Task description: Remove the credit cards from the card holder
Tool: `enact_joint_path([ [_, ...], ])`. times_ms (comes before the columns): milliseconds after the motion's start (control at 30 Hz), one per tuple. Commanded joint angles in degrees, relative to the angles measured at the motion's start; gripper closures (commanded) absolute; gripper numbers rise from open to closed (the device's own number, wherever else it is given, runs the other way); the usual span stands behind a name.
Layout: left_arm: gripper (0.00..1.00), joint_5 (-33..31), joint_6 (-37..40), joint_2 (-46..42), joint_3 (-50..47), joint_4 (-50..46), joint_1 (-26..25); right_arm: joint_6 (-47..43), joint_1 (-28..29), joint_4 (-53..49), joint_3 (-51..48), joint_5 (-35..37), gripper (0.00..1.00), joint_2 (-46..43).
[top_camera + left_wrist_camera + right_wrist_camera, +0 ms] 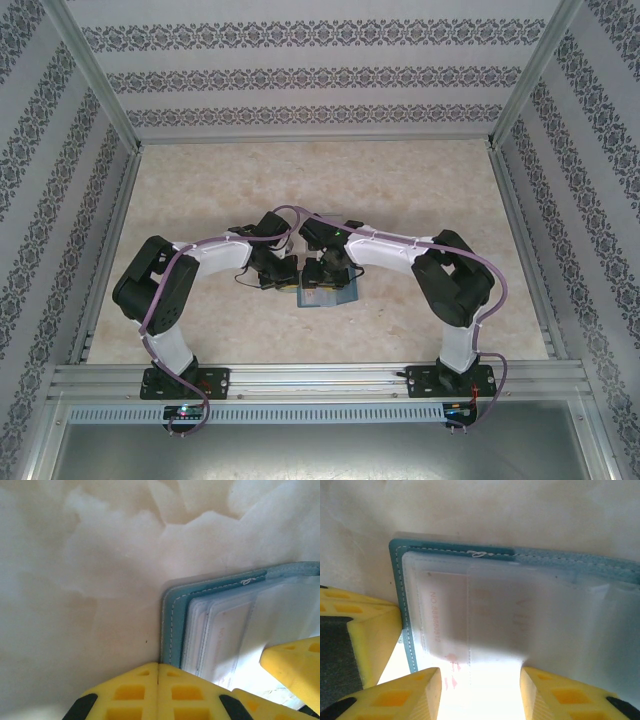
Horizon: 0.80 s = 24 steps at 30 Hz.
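Note:
The teal card holder [330,294] lies open on the table between both grippers. Its stitched border [175,615] frames clear sleeves, and a pale credit card [447,615] with red print sits inside one sleeve; the same card [225,630] looks faint through the plastic. My left gripper [158,666] is shut, its joined yellow tips resting at the holder's left edge [400,580]. My right gripper [480,680] is open, its fingers standing apart over the sleeves near the holder's lower side, with nothing pinched between them. One right finger [292,667] shows beside the left tips.
The pale marbled table [420,190] stretches behind and to both sides of the holder. Aluminium rails [320,375] run along the near edge, and patterned walls [60,180] close in the left, right and back.

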Motion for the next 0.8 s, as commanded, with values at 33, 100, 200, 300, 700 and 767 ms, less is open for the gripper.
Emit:
enact_joint_path([
  [33,0.99,0.84,0.39,-0.82,-0.12,0.09,-0.94,-0.94,0.85,-4.48,1.3,3.59,0.52,1.62],
  [100,0.99,0.84,0.47,-0.73,-0.12,0.08,-0.92,-1.03,0.91,-4.93,1.45,4.38,0.52,1.57],
  [200,0.99,0.89,0.44,-0.62,-0.03,0.05,-0.87,-1.29,0.91,-5.49,1.89,4.89,0.52,1.79],
  [300,0.99,0.8,0.45,-0.63,0.03,0.05,-0.87,-1.31,0.91,-5.23,1.9,4.81,0.52,2.14],
  [700,0.99,0.87,0.5,-0.03,0.26,0.06,-0.87,-1.29,1.09,-4.6,1.99,4.47,0.56,4.14],
  [767,0.99,0.94,0.53,0.06,0.37,0.02,-0.87,-1.29,1.11,-4.51,1.99,4.36,0.58,4.33],
])
